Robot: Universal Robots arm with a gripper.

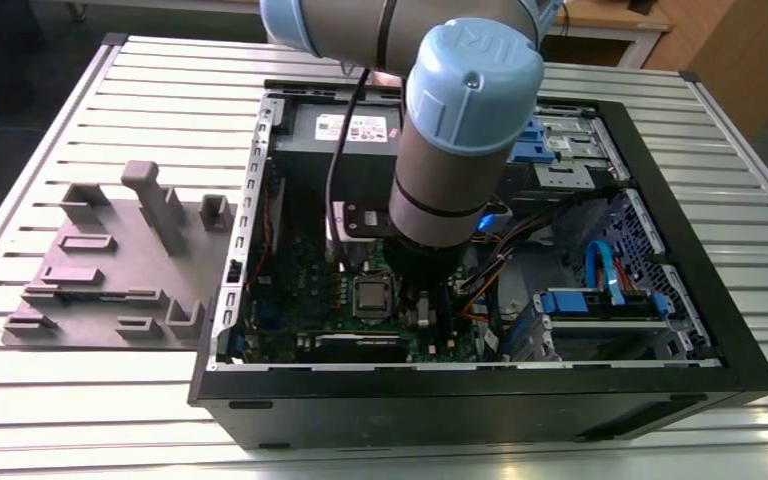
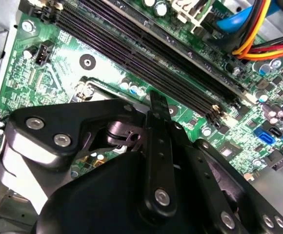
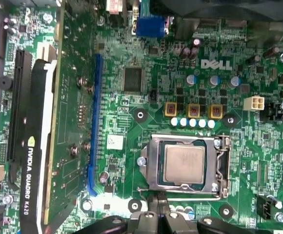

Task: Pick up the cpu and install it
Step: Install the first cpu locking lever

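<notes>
The cpu [image 3: 183, 164] sits in its socket [image 3: 153, 165], the tool [image 3: 157, 217] hovering just beside it, pressed together on nothing; a stray nudge could bend socket pins.

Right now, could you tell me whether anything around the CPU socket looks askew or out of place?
Nothing stands out. In the first wrist view the cpu lies flat and square inside the socket frame on the motherboard, its edges parallel to the frame. The gripper hangs beside the socket, apart from the chip.
</notes>
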